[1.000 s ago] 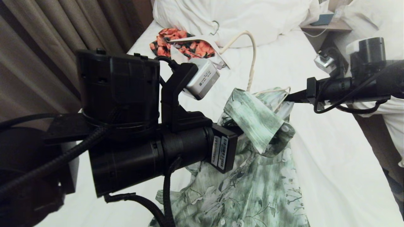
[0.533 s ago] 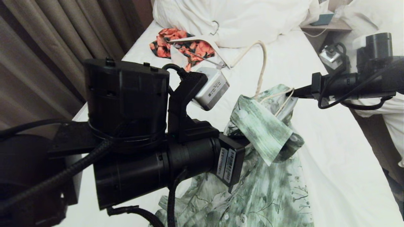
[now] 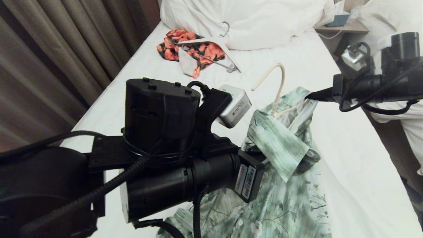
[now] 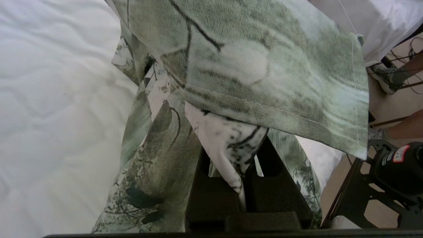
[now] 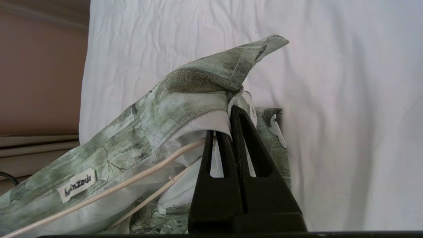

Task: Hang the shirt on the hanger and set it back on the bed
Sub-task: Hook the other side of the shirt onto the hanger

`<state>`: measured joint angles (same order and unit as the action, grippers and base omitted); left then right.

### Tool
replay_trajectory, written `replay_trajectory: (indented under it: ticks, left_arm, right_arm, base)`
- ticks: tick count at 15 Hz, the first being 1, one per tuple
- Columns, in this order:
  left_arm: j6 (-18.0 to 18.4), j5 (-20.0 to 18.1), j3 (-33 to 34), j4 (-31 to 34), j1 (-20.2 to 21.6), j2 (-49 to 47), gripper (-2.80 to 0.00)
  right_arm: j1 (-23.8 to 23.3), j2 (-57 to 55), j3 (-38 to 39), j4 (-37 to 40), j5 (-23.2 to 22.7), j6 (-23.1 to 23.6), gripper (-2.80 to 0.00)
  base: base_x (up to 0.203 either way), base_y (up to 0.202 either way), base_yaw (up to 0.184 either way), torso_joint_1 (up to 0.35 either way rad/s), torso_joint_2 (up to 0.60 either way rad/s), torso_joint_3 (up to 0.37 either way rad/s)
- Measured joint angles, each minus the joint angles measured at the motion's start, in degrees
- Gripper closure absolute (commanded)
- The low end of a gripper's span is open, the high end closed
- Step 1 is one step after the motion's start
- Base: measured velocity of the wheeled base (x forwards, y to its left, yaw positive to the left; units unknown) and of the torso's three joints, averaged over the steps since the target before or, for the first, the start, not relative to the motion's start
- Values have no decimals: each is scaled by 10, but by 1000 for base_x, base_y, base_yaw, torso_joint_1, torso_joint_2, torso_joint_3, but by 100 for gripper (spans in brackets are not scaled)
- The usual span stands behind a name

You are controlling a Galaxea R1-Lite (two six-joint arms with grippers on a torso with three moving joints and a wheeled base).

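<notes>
In the head view, the shirt (image 3: 281, 185) hangs lifted above the bed (image 3: 347, 158), its lower part trailing on the white sheet, with the hanger (image 3: 277, 86) poking out of the collar, hook uppermost. The left gripper (image 3: 256, 151) comes in from the left, its fingers buried in the fabric; the right gripper (image 3: 309, 96) reaches in from the right at the collar's edge. Farther back lie an orange-red floral garment (image 3: 191, 49), a thick white hanger (image 3: 214, 44) and a bunched duvet (image 3: 251, 19). In the left wrist view, the left gripper (image 4: 244, 185) is clamped on a fold of the shirt (image 4: 251, 62). In the right wrist view, the right gripper (image 5: 228, 127) is closed on the collar edge of the shirt (image 5: 185, 99), with the hanger's (image 5: 132, 183) cream wires running just beside its fingers.
</notes>
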<state>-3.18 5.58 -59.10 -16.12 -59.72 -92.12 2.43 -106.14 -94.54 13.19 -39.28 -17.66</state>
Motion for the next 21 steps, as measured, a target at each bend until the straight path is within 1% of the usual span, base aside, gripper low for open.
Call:
replay_trajectory:
  ticks: [3,11,14,16,19,21]
  left_arm:
    - [0,1,0,-3,0,-10,0]
    - [-1,3,0,-1,-9,-22,0]
    - [0,11,-3,-3,-3,-24,0]
    - [0,13,-7,-3,5,-24,0]
    - [0,37,-14,-3,12,-19,0]
    - [0,41,-18,-3,16,-12,0]
  right_arm:
    - [3,13,0,16,-1,0,0]
    - [16,42,2,27,-3,0,0]
    - [34,59,0,45,-3,0,0]
    - [55,75,0,58,-2,-1,0]
    - [91,100,-2,94,1,-2,0]
    - [106,116,-2,109,1,-3,0]
  base:
    - [0,0,0,0,0,0]
    - [0,0,0,0,0,0]
    - [0,0,0,0,0,0]
    - [0,0,0,0,0,0]
    - [0,0,0,0,0,0]
    - [0,0,0,0,0,0]
